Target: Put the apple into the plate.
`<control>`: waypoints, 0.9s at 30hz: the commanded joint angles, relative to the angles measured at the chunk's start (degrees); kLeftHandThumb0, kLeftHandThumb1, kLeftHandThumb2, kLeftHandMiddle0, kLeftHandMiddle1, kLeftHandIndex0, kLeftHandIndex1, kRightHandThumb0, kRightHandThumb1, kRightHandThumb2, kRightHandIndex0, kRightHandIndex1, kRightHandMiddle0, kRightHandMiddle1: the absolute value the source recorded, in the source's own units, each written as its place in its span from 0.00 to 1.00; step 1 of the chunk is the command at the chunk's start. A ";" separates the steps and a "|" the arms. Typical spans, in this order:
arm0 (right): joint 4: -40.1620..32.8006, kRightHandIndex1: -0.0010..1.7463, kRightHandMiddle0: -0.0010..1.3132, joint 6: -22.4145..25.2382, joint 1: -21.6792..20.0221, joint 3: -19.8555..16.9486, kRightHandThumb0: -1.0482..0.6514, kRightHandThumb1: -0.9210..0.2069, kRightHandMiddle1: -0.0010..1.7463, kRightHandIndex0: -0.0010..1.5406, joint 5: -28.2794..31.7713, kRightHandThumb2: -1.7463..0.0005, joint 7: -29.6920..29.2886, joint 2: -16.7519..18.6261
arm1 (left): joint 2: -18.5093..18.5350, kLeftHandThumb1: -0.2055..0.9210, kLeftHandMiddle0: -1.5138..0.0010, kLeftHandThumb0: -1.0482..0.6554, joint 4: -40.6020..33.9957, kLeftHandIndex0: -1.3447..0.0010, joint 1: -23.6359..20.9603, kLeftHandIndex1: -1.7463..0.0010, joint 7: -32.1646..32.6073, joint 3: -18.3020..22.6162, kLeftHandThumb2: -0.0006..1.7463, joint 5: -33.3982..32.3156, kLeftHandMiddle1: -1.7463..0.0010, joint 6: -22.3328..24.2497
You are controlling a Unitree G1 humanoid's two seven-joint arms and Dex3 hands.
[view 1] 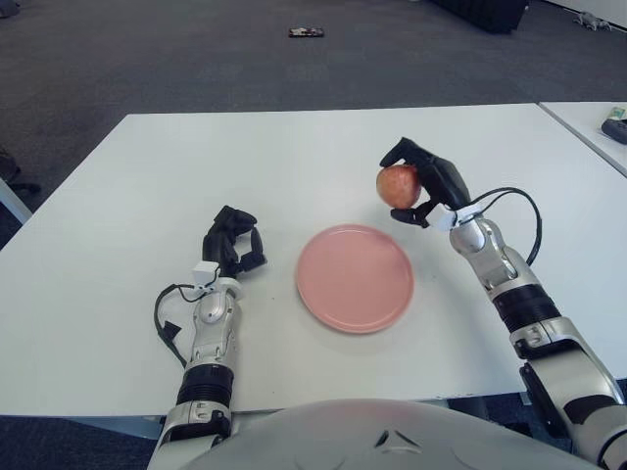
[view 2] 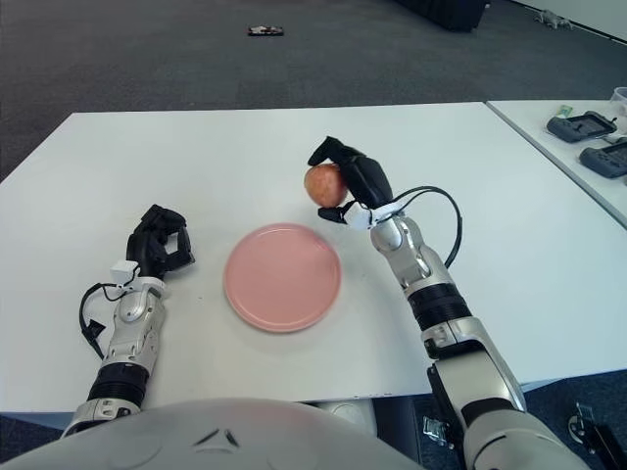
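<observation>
Lighting even and bright, diffuse, apparently from overhead. White table well exposed, no blown-out glare. Shadows soft and short: a faint one beneath the pink plate rim, another under the left hand. Apple shows a mild highlight on top. Focus sharp throughout; dark carpet slightly grainy. Table edges bow a little toward the frame borders

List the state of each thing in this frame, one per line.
apple: gripped in the right hand, lifted above the table, beyond the plate's far right edge.
plate: flat on the table, nothing on it.
right hand: shut on the apple.
left hand: idle left of the plate, fingers curled.
</observation>
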 commanded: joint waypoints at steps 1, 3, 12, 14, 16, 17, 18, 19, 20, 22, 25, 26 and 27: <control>-1.92 0.87 0.56 -1.75 0.34 0.26 0.62 0.94 1.00 0.66 1.80 0.00 2.60 0.59 | -0.14 0.44 0.25 0.33 2.32 0.53 1.71 0.00 0.49 -0.20 0.78 0.36 0.00 2.90; -2.61 0.87 0.56 -2.32 1.04 0.72 0.62 0.94 1.00 0.66 2.05 0.00 3.90 1.13 | -0.02 0.44 0.25 0.33 2.51 0.53 1.67 0.00 0.34 -0.27 0.78 0.43 0.00 2.84; -5.99 0.87 0.56 -4.34 2.59 3.85 0.62 0.94 1.00 0.66 3.11 0.00 13.71 0.74 | -0.11 0.43 0.24 0.32 2.93 0.52 1.54 0.00 0.99 -0.28 0.79 0.85 0.00 2.13; -6.63 0.87 0.56 -4.73 2.96 4.65 0.62 0.94 1.00 0.66 2.52 0.00 15.27 0.60 | -0.14 0.42 0.24 0.32 2.88 0.52 1.59 0.00 0.93 -0.28 0.79 0.78 0.00 1.78; -7.21 0.86 0.56 -4.95 3.36 5.30 0.62 0.94 1.00 0.66 2.22 0.00 16.62 0.45 | -0.20 0.42 0.24 0.32 2.83 0.51 1.65 0.00 0.93 -0.25 0.80 0.71 0.00 1.56; -7.50 0.86 0.56 -5.01 3.55 5.57 0.62 0.94 1.00 0.66 2.14 0.00 17.26 0.36 | -0.23 0.42 0.24 0.32 2.79 0.51 1.69 0.00 0.95 -0.23 0.80 0.68 0.00 1.51; -7.91 0.86 0.57 -4.75 3.73 6.01 0.62 0.94 1.00 0.66 2.22 0.00 18.54 0.13 | -0.29 0.41 0.23 0.32 2.72 0.51 1.73 0.00 0.93 -0.17 0.80 0.55 0.00 1.56; -8.24 0.86 0.57 -4.54 3.86 6.27 0.62 0.94 1.00 0.66 2.28 0.00 19.49 -0.01 | -0.33 0.41 0.23 0.32 2.62 0.51 1.78 0.00 0.90 -0.13 0.80 0.45 0.00 1.62; -8.59 0.86 0.57 -4.24 4.27 6.75 0.62 0.94 1.00 0.66 2.05 0.00 20.38 -0.11 | -0.40 0.41 0.23 0.32 2.58 0.51 1.80 0.00 0.85 -0.04 0.80 0.28 0.00 1.68; -8.73 0.86 0.57 -4.06 4.90 7.43 0.62 0.94 1.00 0.66 1.39 0.00 21.22 -0.12 | -0.46 0.40 0.23 0.32 2.56 0.50 1.81 0.00 0.75 0.05 0.81 0.08 0.00 1.75; -7.06 0.86 0.57 -5.07 5.47 8.71 0.62 0.94 1.00 0.66 -0.59 0.00 20.79 0.22 | -0.42 0.40 0.23 0.32 2.55 0.50 1.86 0.00 0.54 0.07 0.81 -0.08 0.00 1.81; -6.21 0.86 0.58 -5.63 5.46 9.24 0.62 0.94 1.00 0.66 -1.34 0.00 20.48 0.34 | -0.38 0.40 0.23 0.32 2.58 0.50 1.86 0.00 0.43 0.06 0.81 -0.11 0.00 1.81; -5.67 0.85 0.58 -5.99 5.45 9.59 0.62 0.95 1.00 0.66 -1.86 0.00 20.27 0.44 | -0.34 0.40 0.23 0.32 2.59 0.50 1.88 0.00 0.35 0.06 0.81 -0.14 0.00 1.81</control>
